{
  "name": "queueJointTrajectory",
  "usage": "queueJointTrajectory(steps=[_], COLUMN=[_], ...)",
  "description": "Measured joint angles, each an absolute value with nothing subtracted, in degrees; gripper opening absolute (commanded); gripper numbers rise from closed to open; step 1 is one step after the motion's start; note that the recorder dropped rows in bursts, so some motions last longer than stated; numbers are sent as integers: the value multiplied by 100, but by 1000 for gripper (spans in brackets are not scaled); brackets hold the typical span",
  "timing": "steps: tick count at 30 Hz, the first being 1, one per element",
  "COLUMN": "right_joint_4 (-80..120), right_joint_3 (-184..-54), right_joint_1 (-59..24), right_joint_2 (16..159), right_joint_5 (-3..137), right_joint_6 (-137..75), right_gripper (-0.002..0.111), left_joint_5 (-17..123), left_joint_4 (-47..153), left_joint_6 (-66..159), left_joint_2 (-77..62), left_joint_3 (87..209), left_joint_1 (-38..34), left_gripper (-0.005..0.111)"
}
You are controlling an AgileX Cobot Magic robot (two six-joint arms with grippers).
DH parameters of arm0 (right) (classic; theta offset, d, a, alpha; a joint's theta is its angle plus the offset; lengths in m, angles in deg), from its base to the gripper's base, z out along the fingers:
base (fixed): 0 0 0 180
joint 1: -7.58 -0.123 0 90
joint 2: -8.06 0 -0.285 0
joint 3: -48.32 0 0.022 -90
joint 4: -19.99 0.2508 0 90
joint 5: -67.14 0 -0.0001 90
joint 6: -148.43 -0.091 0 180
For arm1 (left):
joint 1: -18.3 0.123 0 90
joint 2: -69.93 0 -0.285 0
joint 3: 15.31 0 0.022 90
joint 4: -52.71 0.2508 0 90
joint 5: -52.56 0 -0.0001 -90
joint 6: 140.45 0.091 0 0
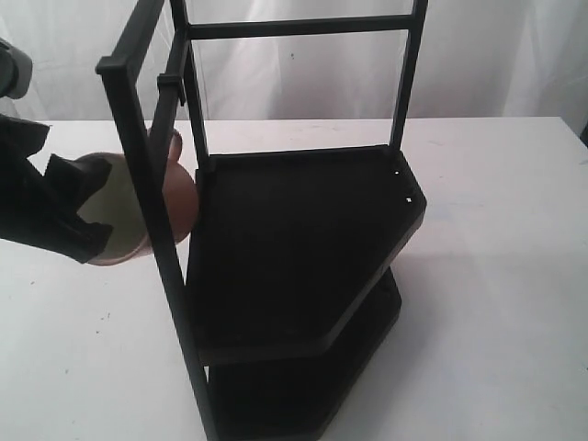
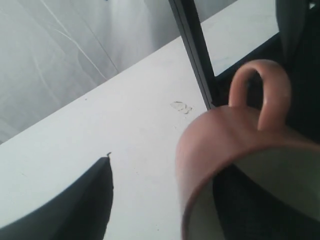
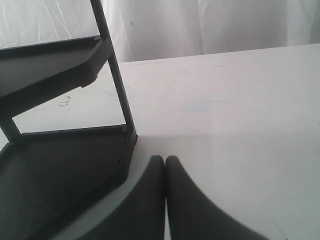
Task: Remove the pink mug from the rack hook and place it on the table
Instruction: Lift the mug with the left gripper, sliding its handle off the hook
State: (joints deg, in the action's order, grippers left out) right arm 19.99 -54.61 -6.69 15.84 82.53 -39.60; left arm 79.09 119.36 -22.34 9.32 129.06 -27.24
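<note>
There is one pink mug point(image 1: 181, 200), one black rack point(image 1: 303, 248), one white table point(image 1: 496, 276) and two grippers. The mug is small and glazed, dusty pink outside and white inside, with a single rounded loop handle point(image 2: 261, 89). It sits up against the rack's left side, level with the upper shelf. Its handle points upward beside a side post and its mouth is turned away from the rack. The rack is built of thin, square, matte bars and carries two flat shelves with a cut corner, one above the other. A short black peg, the rack hook point(image 1: 173, 84), sticks out near the top of that same side, above the mug (whether anything passes through the handle loop cannot be made out). The left gripper point(image 1: 84, 209) reaches to the mug's mouth from the side away from the rack with its jaws apart. One dark curved finger point(image 2: 75, 210) stands outside the mug with bare table showing between it and the wall, and a dark shape lies inside the mouth. The right gripper point(image 3: 165, 161) hangs by the rack's lower shelf, its two smooth black fingers pressed together on nothing. The tabletop is plain with faint specks.
</note>
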Motion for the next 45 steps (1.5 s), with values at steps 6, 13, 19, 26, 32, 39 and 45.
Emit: queueJointTrajectory(steps=[6, 13, 19, 26, 32, 39, 45], right_joint_4=[1999, 1999, 1999, 1999, 1999, 1999, 1999], right_joint_3=[-5461, -5461, -5461, -5461, -5461, -5461, -5461], right_joint_1=[-669, -669, -669, -669, -669, -669, -669], right_joint_2=[1584, 1584, 1584, 1584, 1584, 1584, 1584], right_joint_5=[8253, 8253, 8253, 8253, 8253, 8253, 8253], right_joint_6=[-3960, -3980, -4040, -4053, -4053, -4053, -4053], right_gripper=[0, 0, 0, 0, 0, 0, 0], left_joint_5=[7899, 7889, 7713, 7700, 7711, 7809, 7852], left_joint_4=[12147, 12128, 11974, 11967, 11967, 11589, 11535], left_joint_6=[-2592, -2628, -2628, -2628, -2737, -3187, -3212], left_joint_2=[753, 652, 475, 242, 163, 139, 139], left_joint_3=[12906, 12906, 12906, 12906, 12915, 12928, 12928], left_joint_1=[-2724, -2724, -2724, -2724, -2724, -2724, -2724], left_gripper=[62, 62, 62, 62, 57, 57, 40])
